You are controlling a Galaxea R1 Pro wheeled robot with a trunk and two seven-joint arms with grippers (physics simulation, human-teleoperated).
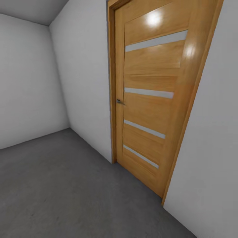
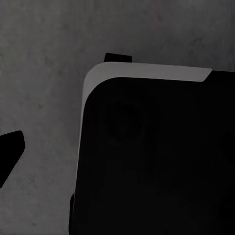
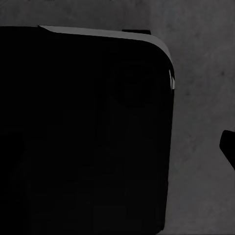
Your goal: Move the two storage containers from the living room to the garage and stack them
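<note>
1. The garage: white-grey walls (image 1: 29, 89) meet at a corner above the dark grey concrete floor (image 1: 66, 195), bare in the head view.
2. A closed wooden door (image 1: 148, 99) with 4 pale glass strips stands on the right wall, its small metal handle (image 1: 120, 101) on the far edge.
3. Both wrist views look down on the robot's black base (image 2: 156, 161) over the same concrete (a dark tip juts in at each frame's edge, too little to judge by), so whether either claw is apart or together cannot be told.
4. The 2 storage containers are not in sight here; the robot appears to be in transit, and the next move calls for turning to find them.
</note>
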